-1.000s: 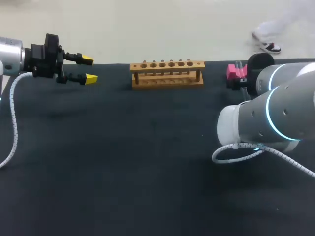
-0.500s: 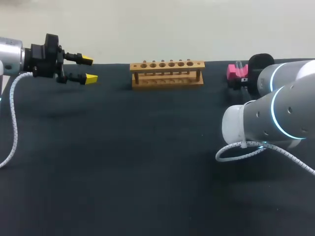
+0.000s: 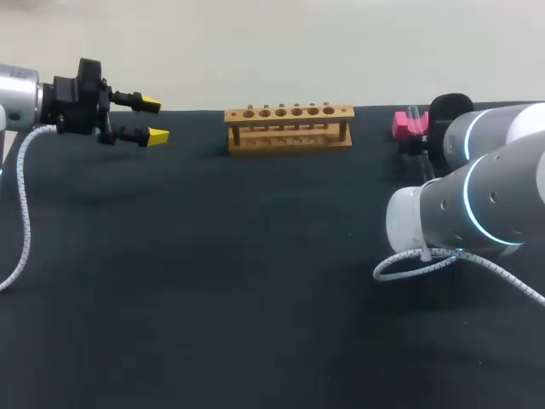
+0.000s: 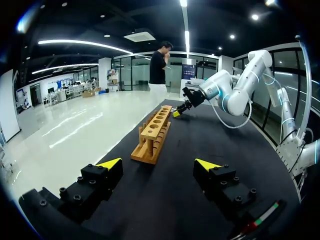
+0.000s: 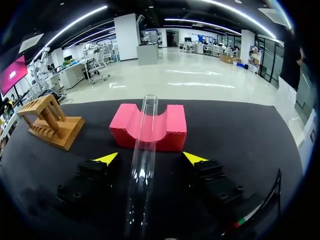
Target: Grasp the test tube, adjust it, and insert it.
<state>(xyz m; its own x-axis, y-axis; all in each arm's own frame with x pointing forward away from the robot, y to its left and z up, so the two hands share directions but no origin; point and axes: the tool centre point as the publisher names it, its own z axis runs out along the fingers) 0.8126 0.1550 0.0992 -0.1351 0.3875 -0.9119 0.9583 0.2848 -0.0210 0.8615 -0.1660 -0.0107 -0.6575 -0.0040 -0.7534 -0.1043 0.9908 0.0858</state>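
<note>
One test tube (image 5: 145, 145), one pink foam block (image 5: 170, 127), one six-hole wooden rack (image 3: 289, 128). Tube lies in block's groove, between fingers of right gripper (image 5: 150, 158), spread wide, neither touching. Left gripper (image 3: 154, 120) agape, empty, left of rack.

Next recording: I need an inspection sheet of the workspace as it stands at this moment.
Surface: dark table.
Job's things: glass tube lies in the groove of the pink block; wooden rack stands at the far edge, no tube in it.
Clutter: nothing seen.
Pincers: left pincer open, left of the rack, apart from it; right pincer open, one finger on each side of the tube, not touching.
Cables: white cable hangs from the left arm; second cable loops under the right arm.
Surroundings: a person stands beyond the table, open floor behind.
</note>
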